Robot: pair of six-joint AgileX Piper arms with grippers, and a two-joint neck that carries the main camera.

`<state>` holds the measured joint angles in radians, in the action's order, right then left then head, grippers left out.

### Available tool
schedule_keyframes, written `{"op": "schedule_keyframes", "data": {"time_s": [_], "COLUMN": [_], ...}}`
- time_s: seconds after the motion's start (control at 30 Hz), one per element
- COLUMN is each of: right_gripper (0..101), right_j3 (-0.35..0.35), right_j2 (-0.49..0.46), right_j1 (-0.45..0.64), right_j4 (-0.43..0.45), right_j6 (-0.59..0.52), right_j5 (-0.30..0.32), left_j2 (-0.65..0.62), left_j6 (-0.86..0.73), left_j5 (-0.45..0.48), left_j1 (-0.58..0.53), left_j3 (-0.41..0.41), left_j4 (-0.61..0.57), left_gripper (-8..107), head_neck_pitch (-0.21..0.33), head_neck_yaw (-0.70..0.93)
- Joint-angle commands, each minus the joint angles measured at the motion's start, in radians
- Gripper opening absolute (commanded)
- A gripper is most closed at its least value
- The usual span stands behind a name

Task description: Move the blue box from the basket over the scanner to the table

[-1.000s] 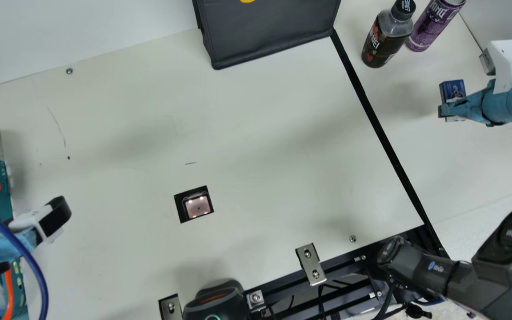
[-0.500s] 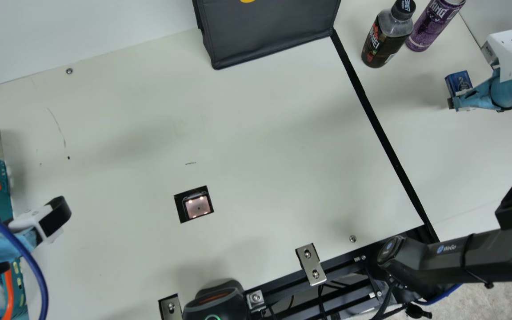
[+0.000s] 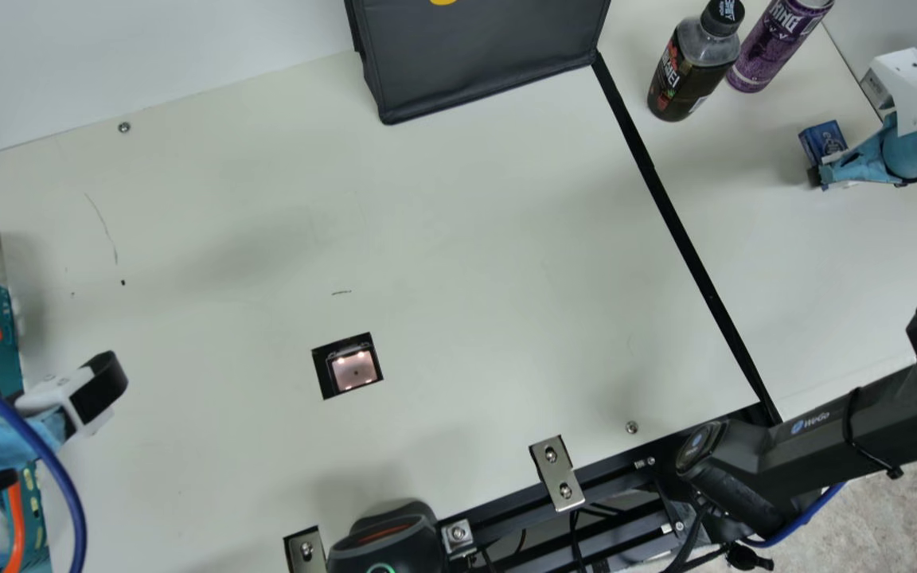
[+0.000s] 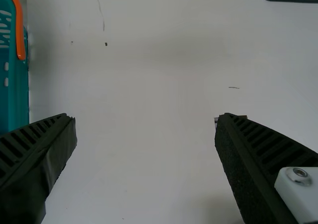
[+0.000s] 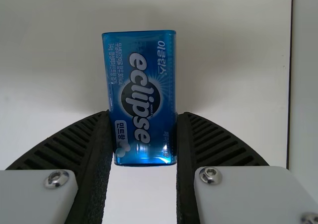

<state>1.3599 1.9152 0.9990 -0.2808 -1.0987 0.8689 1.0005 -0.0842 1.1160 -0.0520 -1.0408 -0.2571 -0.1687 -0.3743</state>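
Observation:
At the right of the main view my right gripper [image 3: 823, 173] is over the table's right part, below the bottle and can, with the blue box [image 3: 823, 140] at its tip. In the right wrist view the right gripper [image 5: 144, 134] is shut on the lower part of the blue box [image 5: 141, 95], one ribbed finger at each side. My left arm's gripper [image 3: 80, 394] is at the main view's left edge beside the basket [image 3: 5, 350]. In the left wrist view the left gripper [image 4: 145, 117] stands open with nothing between its fingers. The scanner [image 3: 355, 370] lies in the table's middle.
A dark bottle [image 3: 689, 72] and a purple can [image 3: 777, 40] stand at the back right. A black bag [image 3: 486, 56] is at the back. Near the front edge are a black device [image 3: 385, 545] and metal brackets [image 3: 556, 473].
My right gripper has moved up and slightly right in the main view, toward the table's back right, carrying the blue box. The left arm has kept still.

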Motion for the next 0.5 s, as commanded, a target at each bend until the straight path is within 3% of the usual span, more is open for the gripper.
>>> {"op": "schedule_keyframes", "data": {"time_s": [0.0, 0.47], "right_gripper": [0, 3], "right_j3": [0.014, 0.075], "right_j2": [0.013, 0.071], "right_j1": [-0.001, -0.014], "right_j4": [-0.001, -0.018], "right_j6": [-0.006, -0.017], "right_j5": [0.001, -0.005], "left_j2": [0.0, 0.0], "left_j6": [0.0, 0.0], "left_j5": [0.0, 0.0], "left_j1": [0.0, 0.0], "left_j3": [0.0, 0.0], "left_j4": [0.0, 0.0], "left_gripper": [90, 90], "head_neck_pitch": [0.03, 0.03], "head_neck_yaw": [-0.002, -0.002]}}
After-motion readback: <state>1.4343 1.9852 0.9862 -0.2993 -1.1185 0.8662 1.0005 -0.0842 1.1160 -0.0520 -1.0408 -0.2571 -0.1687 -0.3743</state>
